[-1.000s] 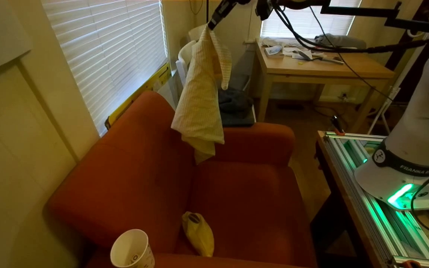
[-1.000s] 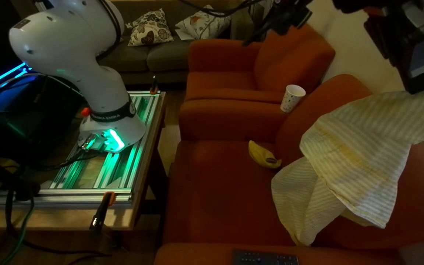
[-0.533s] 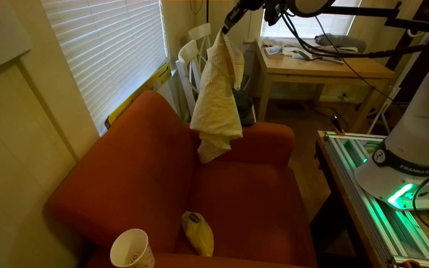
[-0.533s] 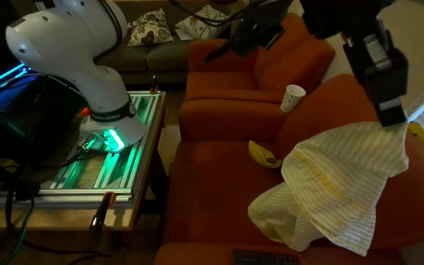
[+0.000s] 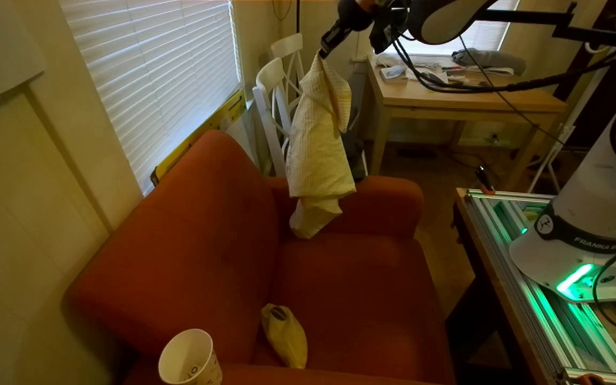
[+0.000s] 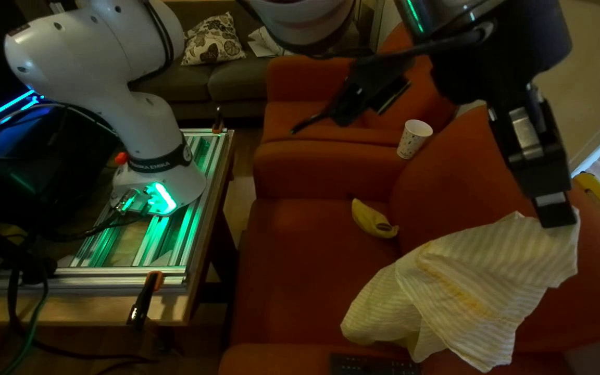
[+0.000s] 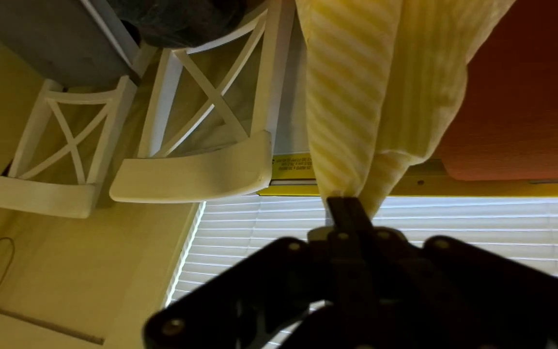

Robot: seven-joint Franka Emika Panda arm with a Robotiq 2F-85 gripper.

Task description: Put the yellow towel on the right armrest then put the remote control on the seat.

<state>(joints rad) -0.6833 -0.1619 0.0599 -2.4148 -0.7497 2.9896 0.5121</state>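
My gripper (image 5: 323, 54) is shut on the top corner of the yellow striped towel (image 5: 318, 144). The gripper also shows in an exterior view (image 6: 558, 223) and in the wrist view (image 7: 347, 201). The towel hangs down by the armrest (image 5: 391, 203) near the white chairs; I cannot tell whether its lower end touches it. It also shows in an exterior view (image 6: 466, 297) and in the wrist view (image 7: 356, 97). The black remote control (image 6: 373, 365) lies on that armrest, cut by the frame's lower edge. The red seat (image 6: 300, 281) is below.
A yellow banana-like object (image 5: 285, 337) lies on the seat against the backrest. A paper cup (image 6: 413, 139) stands on the opposite armrest. White chairs (image 7: 192, 174) stand behind the towel. The robot's base table (image 6: 175, 307) faces the sofa.
The gripper has carried the towel away from the backrest and then lowered it at the armrest. The grip on the towel is kept. The remote, cup and yellow object have not moved.
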